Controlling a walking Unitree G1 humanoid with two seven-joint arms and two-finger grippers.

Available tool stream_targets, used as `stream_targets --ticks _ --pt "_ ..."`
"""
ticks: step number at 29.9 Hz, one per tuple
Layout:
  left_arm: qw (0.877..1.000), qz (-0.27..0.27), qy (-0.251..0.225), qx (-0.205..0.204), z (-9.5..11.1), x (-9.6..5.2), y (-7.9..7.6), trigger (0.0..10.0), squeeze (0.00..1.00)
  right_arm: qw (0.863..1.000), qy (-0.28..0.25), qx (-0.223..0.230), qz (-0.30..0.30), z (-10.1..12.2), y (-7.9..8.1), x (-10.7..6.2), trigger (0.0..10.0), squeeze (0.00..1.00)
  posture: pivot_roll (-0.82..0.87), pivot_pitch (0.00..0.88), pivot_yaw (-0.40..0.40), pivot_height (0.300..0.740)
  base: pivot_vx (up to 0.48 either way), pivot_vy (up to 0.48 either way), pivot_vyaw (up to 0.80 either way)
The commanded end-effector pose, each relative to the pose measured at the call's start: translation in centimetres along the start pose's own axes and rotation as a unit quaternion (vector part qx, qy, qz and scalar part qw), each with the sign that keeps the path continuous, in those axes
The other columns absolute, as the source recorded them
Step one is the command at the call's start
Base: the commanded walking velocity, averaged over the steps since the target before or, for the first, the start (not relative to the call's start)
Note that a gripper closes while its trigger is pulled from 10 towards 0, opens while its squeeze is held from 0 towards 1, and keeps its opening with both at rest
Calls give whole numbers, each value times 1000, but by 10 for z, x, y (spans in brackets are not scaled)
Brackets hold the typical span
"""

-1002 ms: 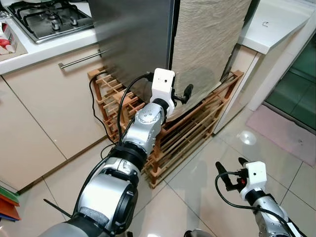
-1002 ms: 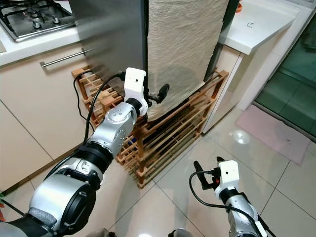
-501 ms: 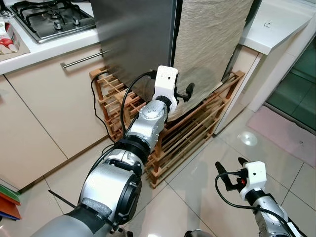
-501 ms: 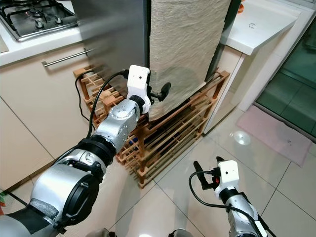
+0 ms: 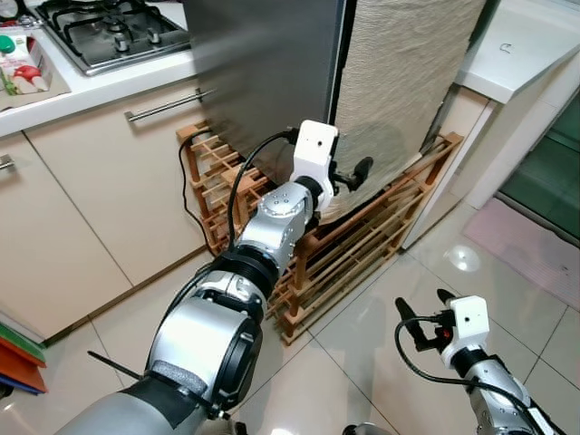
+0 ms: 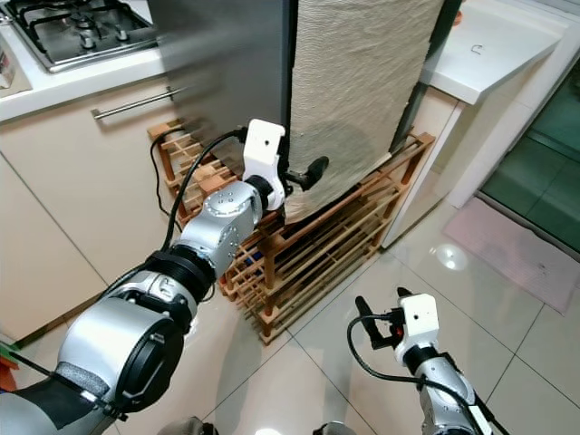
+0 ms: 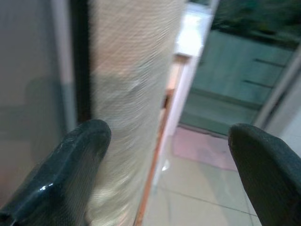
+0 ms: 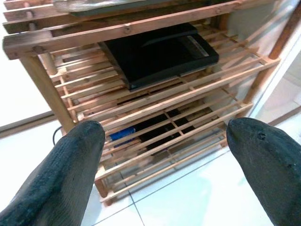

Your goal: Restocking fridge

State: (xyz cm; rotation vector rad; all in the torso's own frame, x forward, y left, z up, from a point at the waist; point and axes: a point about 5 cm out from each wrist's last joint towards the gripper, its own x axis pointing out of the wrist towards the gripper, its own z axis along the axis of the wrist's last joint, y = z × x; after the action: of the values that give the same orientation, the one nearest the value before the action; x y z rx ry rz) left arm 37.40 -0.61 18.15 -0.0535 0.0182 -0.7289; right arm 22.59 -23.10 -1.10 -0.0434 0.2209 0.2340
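The fridge has a steel front [image 5: 263,72] and a side covered by a beige textured cloth [image 5: 399,82]. It stands on a low wooden rack [image 5: 381,227]. My left gripper [image 5: 349,179] is stretched out to the lower part of the cloth-covered side, close to the dark gap between side and front. It is open, with the cloth edge between its spread fingers [image 7: 70,160] in the left wrist view. My right gripper [image 5: 423,313] hangs low over the tiled floor, open and holding nothing, facing the rack.
A black box [image 8: 160,52] and a small blue item [image 8: 123,133] lie on the rack shelves. A black cable [image 5: 186,172] hangs beside the rack. Left are a cabinet with bar handle [image 5: 168,104], a gas hob [image 5: 118,27] and a carton [image 5: 23,59]. A white counter [image 5: 526,45] and pink mat [image 5: 535,249] are right.
The camera has shifted, so the scene sits further right. My left gripper has reached slightly further along the fridge's cloth-covered side. The right gripper has not moved.
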Motion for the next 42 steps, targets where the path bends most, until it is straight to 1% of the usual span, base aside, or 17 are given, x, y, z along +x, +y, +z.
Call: stream_targets --ticks 1,8,11,12,13,14,16,19,20,22,26,33,35,37,42 --pt "985 -159 -52 -50 21 26 -114 10000 0 1000 0 -4 -3 2 -4 0 10000 0 -104 46 -15 740 0 0 0" --pt "980 -175 -71 -61 33 26 -118 10000 0 1000 0 -4 -3 2 -5 0 10000 0 -104 46 -16 740 0 0 0" --pt "980 -176 -74 -55 35 26 -118 10000 0 1000 0 -5 -3 3 -5 0 10000 0 -105 45 -16 740 0 0 0" --pt "982 -165 -77 -46 35 25 -114 10000 0 1000 0 -5 -3 3 -5 1 10000 0 -105 47 -17 740 0 0 0" --pt "982 -165 -77 -46 35 25 -114 10000 0 1000 0 -5 -3 3 -5 1 10000 0 -105 47 -17 740 0 0 0" --pt "986 -143 -81 -34 33 24 -105 10000 0 1000 -1 -4 -3 3 -5 1 10000 0 -103 49 -19 740 0 0 0" --pt "989 -121 -86 -15 31 21 -94 10000 0 1000 -1 -4 -3 3 -5 1 10000 0 -100 52 -22 740 0 0 0" --pt "993 -92 -79 2 21 14 -76 10000 0 1000 0 -4 -4 3 -5 1 10000 0 -94 55 -22 740 0 0 0" --pt "994 -78 -73 2 14 10 -67 10000 0 1000 0 -3 -5 3 -5 1 10000 0 -92 54 -22 740 0 0 0" --pt "996 -58 -65 3 7 4 -56 10000 0 1000 1 -3 -7 2 -5 1 10000 0 -87 55 -24 740 0 0 0" --pt "998 -35 -60 0 0 -5 -43 10000 0 1000 3 -4 -5 2 -5 0 10000 0 -76 53 -26 740 0 0 0" --pt "998 -25 -64 10 -1 -14 -35 10000 0 1000 6 -5 -4 1 -4 1 10000 0 -68 44 -25 740 0 0 0" --pt "998 -6 -61 14 -3 -16 -28 10000 0 1000 6 -5 -3 1 -4 1 10000 0 -66 39 -26 740 0 0 0" --pt "998 7 -59 17 -4 -16 -24 10000 0 1000 7 -5 -3 1 -4 1 10000 0 -66 35 -26 740 0 0 0" --pt "998 19 -56 14 -3 -12 -22 10000 0 1000 7 -6 -3 1 -4 1 10000 0 -69 29 -26 740 0 0 0"
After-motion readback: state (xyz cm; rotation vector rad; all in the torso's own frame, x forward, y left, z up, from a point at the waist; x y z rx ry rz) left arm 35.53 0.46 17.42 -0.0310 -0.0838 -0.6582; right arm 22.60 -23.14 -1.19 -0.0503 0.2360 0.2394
